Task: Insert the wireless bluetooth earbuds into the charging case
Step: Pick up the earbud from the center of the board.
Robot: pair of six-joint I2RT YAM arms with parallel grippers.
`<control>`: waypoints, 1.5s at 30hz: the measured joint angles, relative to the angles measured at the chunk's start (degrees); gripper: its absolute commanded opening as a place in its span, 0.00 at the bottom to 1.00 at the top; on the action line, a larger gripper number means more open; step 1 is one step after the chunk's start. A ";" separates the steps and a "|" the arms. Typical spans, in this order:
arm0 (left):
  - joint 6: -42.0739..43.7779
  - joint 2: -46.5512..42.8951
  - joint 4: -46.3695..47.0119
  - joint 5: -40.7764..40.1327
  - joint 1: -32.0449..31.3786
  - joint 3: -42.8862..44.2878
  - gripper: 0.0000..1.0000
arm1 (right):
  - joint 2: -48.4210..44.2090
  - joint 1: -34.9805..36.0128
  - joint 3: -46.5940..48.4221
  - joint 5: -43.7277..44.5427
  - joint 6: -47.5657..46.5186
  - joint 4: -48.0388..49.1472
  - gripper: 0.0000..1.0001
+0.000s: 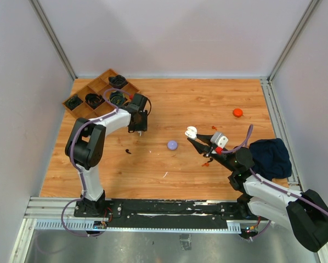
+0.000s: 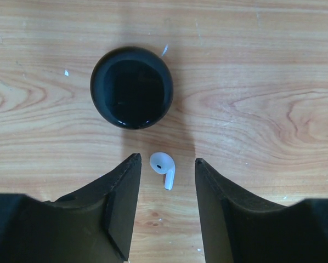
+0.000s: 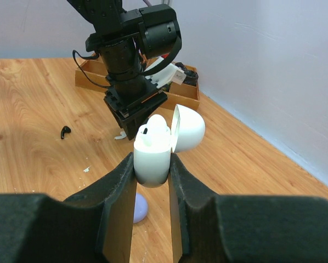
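1. wooden tabletop (image 1: 208, 98) under pale walls: our left gripper (image 2: 165, 160) hangs low with its fingers wide, straddling a white earbud (image 2: 163, 169) that lies flat on the wood just beside a black round case (image 2: 131, 87).
2. our right gripper (image 3: 152, 167) is clamped on the white charging case (image 3: 153, 150), held off the table with its lid (image 3: 188, 129) tipped back.
3. the bud is tiny and smooth. if we close off-centre, it could pop sideways or skid against the black case.
4. if we pinch it by the stem, it may sit twisted in the fingers and fail to seat in its socket.
5. when the arms meet, a nudge could jolt the case in its grip or knock the lid shut.
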 measured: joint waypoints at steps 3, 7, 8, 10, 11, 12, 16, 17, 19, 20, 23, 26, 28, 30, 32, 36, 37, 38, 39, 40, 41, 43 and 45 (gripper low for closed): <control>0.20 0.39 -0.63 0.92 0.59 0.00 0.45 | 0.00 0.00 0.00 0.00 0.00 0.00 0.01; 0.42 0.66 -1.16 1.84 1.20 0.09 0.43 | 0.00 0.00 0.00 0.00 0.00 0.00 0.01; 0.48 0.74 -1.25 2.08 1.31 0.09 0.42 | 0.00 0.00 0.00 0.00 0.00 0.00 0.01; 0.66 1.05 -1.44 2.25 1.44 0.09 0.41 | 0.00 0.00 0.00 0.00 0.00 0.00 0.01; 0.81 1.27 -1.49 2.32 1.49 0.09 0.40 | 0.02 0.00 0.00 0.02 0.00 0.00 0.01; 0.98 1.42 -1.51 2.32 1.51 0.17 0.40 | 0.02 0.00 0.00 0.02 0.00 0.00 0.01; 1.22 1.75 -1.68 2.36 1.51 0.63 0.38 | 0.07 0.00 0.00 0.02 0.00 0.00 0.01; 1.27 1.84 -1.73 2.36 1.51 0.72 0.37 | 0.07 0.00 0.00 0.02 0.00 0.00 0.01; 1.31 1.95 -1.79 2.36 1.51 0.85 0.35 | 0.07 0.00 0.00 0.02 0.00 0.00 0.01; 1.33 2.01 -1.88 2.38 1.51 0.96 0.35 | 0.07 0.00 0.00 0.02 0.00 0.00 0.01; 1.46 2.32 -2.01 2.45 1.51 1.31 0.33 | 0.04 0.00 0.00 0.02 0.00 0.00 0.01; 1.62 2.32 -2.12 2.54 1.51 1.33 0.30 | 0.02 0.00 0.00 0.13 0.00 0.00 0.01; 1.68 2.32 -2.16 2.56 1.51 1.33 0.29 | -0.02 0.00 0.00 0.17 0.00 0.00 0.01; 1.68 2.32 -2.19 2.62 1.55 1.31 0.27 | -0.02 0.00 0.00 0.22 0.00 0.00 0.01; 1.68 2.29 -2.16 2.67 1.55 1.27 0.26 | -0.02 0.00 0.00 0.22 0.00 0.00 0.01; 1.68 1.90 -1.73 2.78 1.46 0.68 0.24 | -0.02 0.00 0.00 0.22 0.00 0.00 0.01; 1.68 1.77 -1.68 2.80 1.40 0.55 0.24 | -0.02 0.00 0.00 0.22 0.00 0.00 0.01; 1.66 1.64 -1.57 2.82 1.31 0.35 0.23 | -0.02 0.00 0.00 0.22 0.00 0.00 0.01; 1.66 1.46 -1.60 2.86 1.18 0.17 0.23 | -0.04 0.00 0.00 0.22 0.00 -0.02 0.01; 1.66 1.20 -1.49 2.95 1.01 -0.20 0.22 | -0.13 0.00 0.00 0.22 0.00 -0.04 0.01; 1.64 0.85 -1.53 3.08 0.76 -0.63 0.22 | -0.28 0.00 0.00 0.22 0.00 -0.07 0.01; 1.62 0.11 -1.64 3.23 0.33 -1.42 0.22 | -0.50 0.00 0.00 0.22 0.00 -0.07 0.01; 1.44 -0.76 -1.88 3.45 -0.15 -2.40 0.22 | -0.63 0.00 0.00 0.20 0.00 -0.11 0.01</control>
